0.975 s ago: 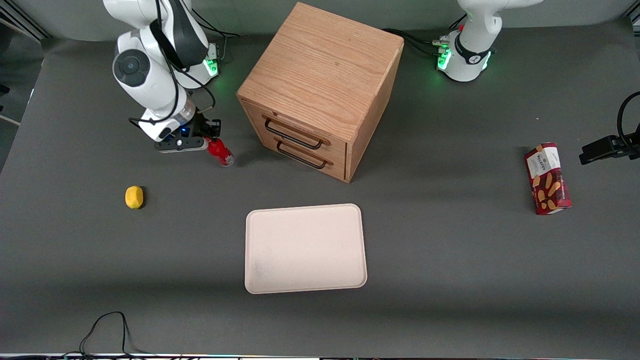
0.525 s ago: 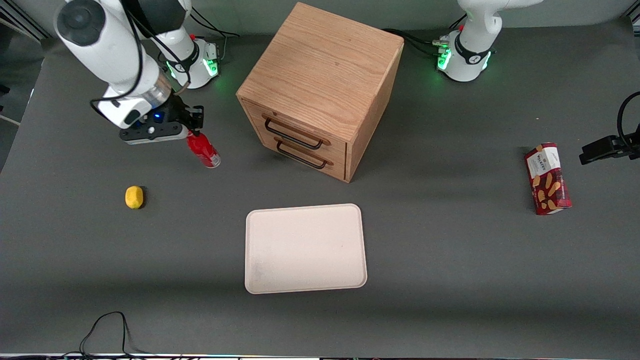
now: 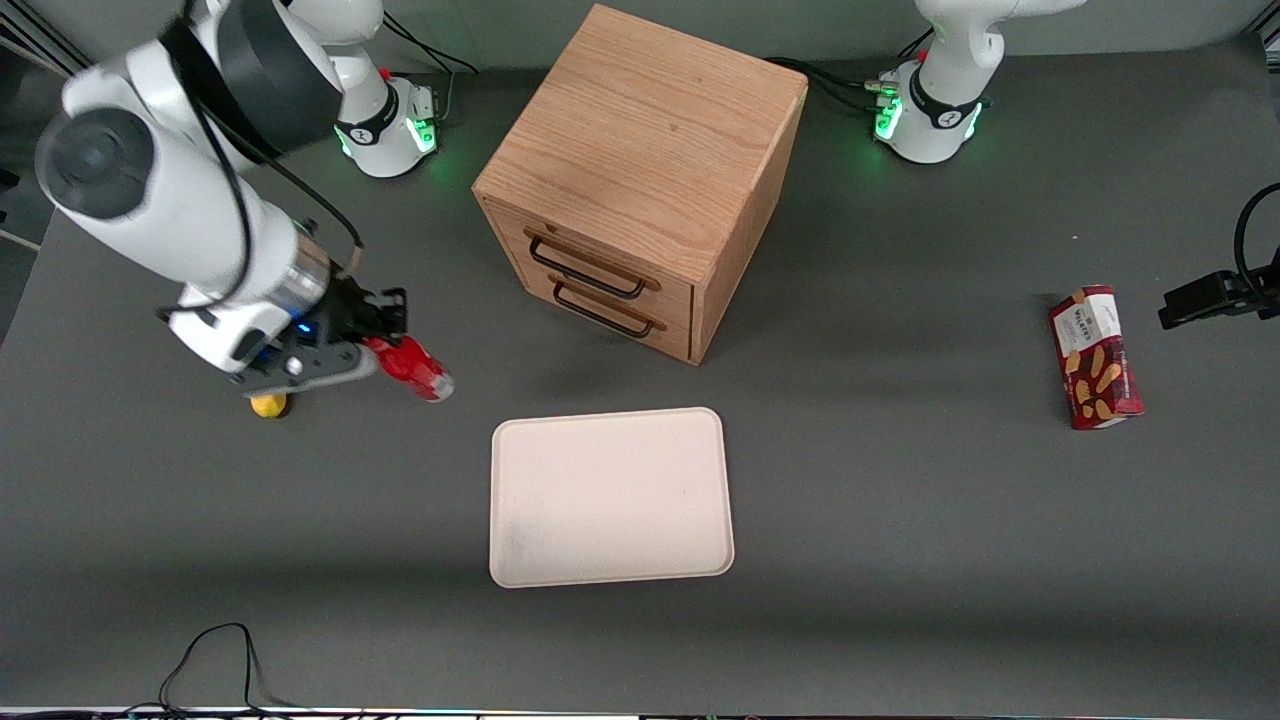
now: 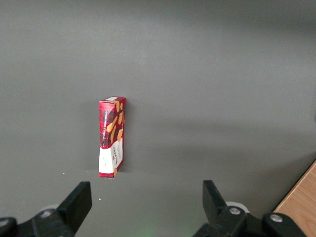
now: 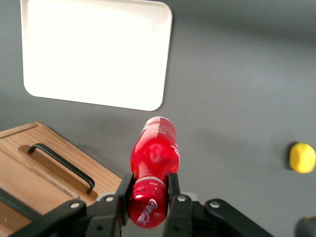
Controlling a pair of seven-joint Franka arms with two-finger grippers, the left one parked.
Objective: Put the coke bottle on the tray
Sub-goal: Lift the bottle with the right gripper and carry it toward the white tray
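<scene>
My right gripper is shut on the coke bottle, a small red bottle hanging tilted in the air above the grey table, its silvery base pointing toward the tray. In the right wrist view the fingers clamp the bottle's cap end and the red body sticks out past them. The tray is a flat cream rectangle with a low rim, lying nearer the front camera than the cabinet; nothing lies on it. The tray also shows in the right wrist view, apart from the bottle.
A wooden two-drawer cabinet stands beside the gripper, farther from the camera than the tray. A yellow lemon-like ball lies partly hidden under the gripper. A red snack box lies toward the parked arm's end.
The gripper has carried the bottle up off the table and toward the front camera, closer to the tray. It now hangs between the yellow ball and the cabinet.
</scene>
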